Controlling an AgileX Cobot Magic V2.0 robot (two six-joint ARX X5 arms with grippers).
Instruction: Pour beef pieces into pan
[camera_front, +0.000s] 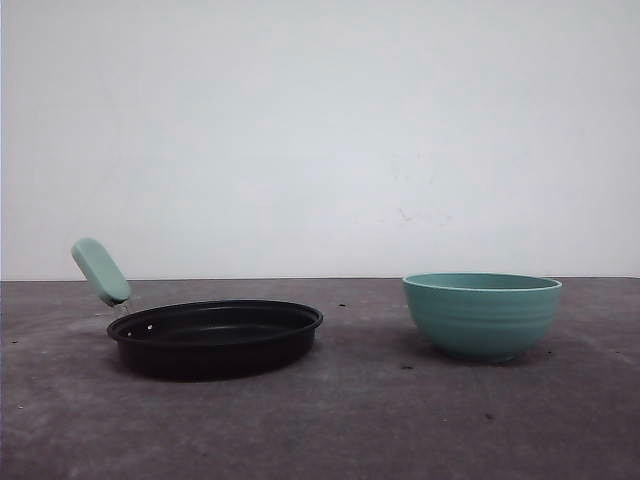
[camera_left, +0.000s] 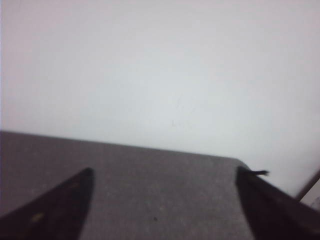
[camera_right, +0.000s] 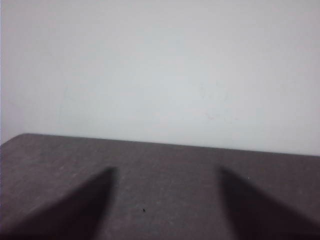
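Both your grippers, left gripper (camera_left: 162, 200) and right gripper (camera_right: 165, 200), hang spread and empty (nothing between the fingers), while the pan (camera_front: 215, 338) and bowl (camera_front: 482, 315) wait ahead.

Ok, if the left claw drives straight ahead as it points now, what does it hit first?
Probably nothing close: beyond the open left claw lies bare table, then its far edge and the white wall. Depth is unclear.

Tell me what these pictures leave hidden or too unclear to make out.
- Inside of the bowl, front view: the camera sits low, so its wall hides any contents; no beef is visible.
- Floor of the pan, front view: mostly hidden behind its near rim.
- Left gripper and right gripper, wrist views: blurred, and the fingers are cut off by the picture edge.
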